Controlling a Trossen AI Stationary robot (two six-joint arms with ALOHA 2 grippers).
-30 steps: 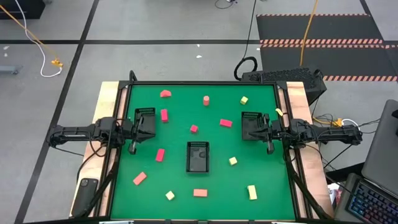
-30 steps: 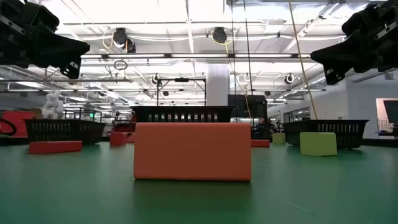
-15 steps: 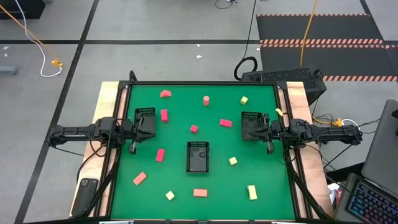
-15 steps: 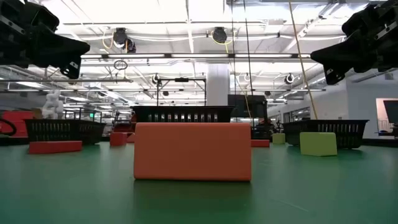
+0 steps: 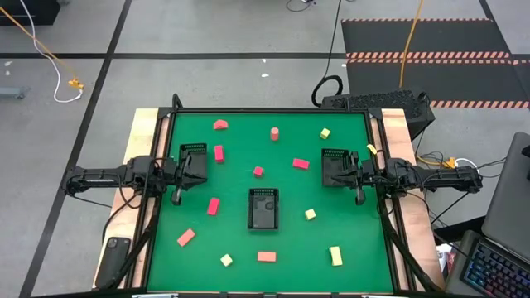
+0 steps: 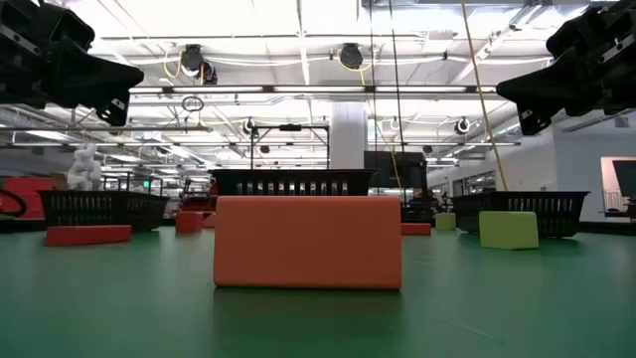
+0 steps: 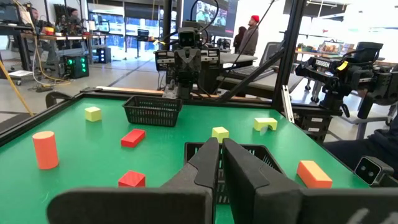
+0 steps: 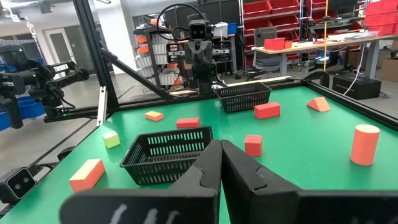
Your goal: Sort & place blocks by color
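Both my arms are just sitting parked at the table edges right now. My left claw [image 5: 184, 171] is hanging at mid-left of the high view, fingers pressed together, right by the left tray [image 5: 193, 155]. My right claw [image 5: 351, 175] is mirroring it at mid-right, fingers also pressed together, next to the right tray [image 5: 334, 166]. Neither one is pinching anything.

The blocks are lying scattered all over the green mat [image 5: 240, 141], none of them in a tray. Closest to my left claw is a red bar [image 5: 219, 152] just past the left tray, plus another red one [image 5: 213, 205] toward lower center. Near my right claw there's a red block [image 5: 301, 163] and a small yellow cube [image 5: 310, 213]. The middle tray [image 5: 263, 208] is sitting at center, and an orange bar [image 5: 266, 257] is lying at the bottom.

Compared with a second ago, nothing is moving: arms and blocks are sitting in the same spots.
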